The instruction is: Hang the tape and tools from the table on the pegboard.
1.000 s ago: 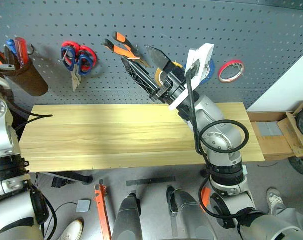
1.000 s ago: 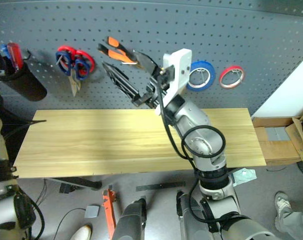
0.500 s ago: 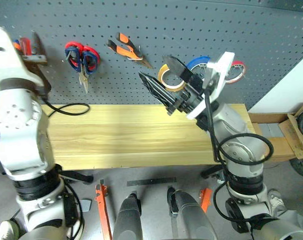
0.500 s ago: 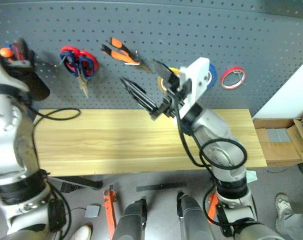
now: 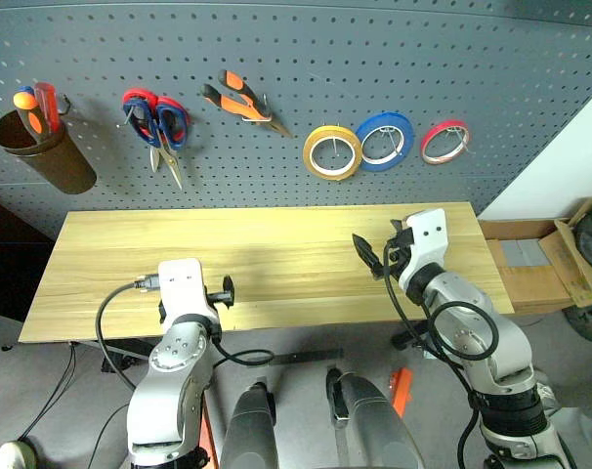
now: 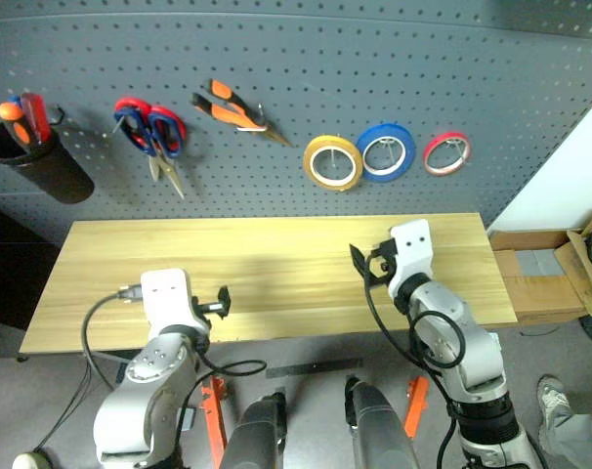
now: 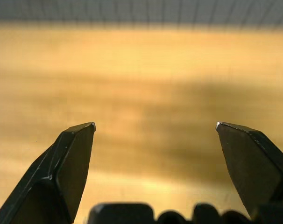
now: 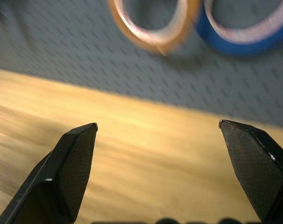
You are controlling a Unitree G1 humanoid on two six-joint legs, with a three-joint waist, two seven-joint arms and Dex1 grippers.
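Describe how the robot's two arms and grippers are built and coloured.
Both arms are silver-grey metal with rounded, drum-like joints and darker grey bands. Each wrist carries a white boxy block, and a black cable loops loosely beside each forearm. The left gripper and right gripper each have two black, wedge-shaped fingers tapering to a point; the right one's fingers show a fine textured surface.

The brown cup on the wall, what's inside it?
Sticking out of the brown cup on the pegboard are an orange-topped handle and a red handle. Their lower ends are hidden by the cup's wall.
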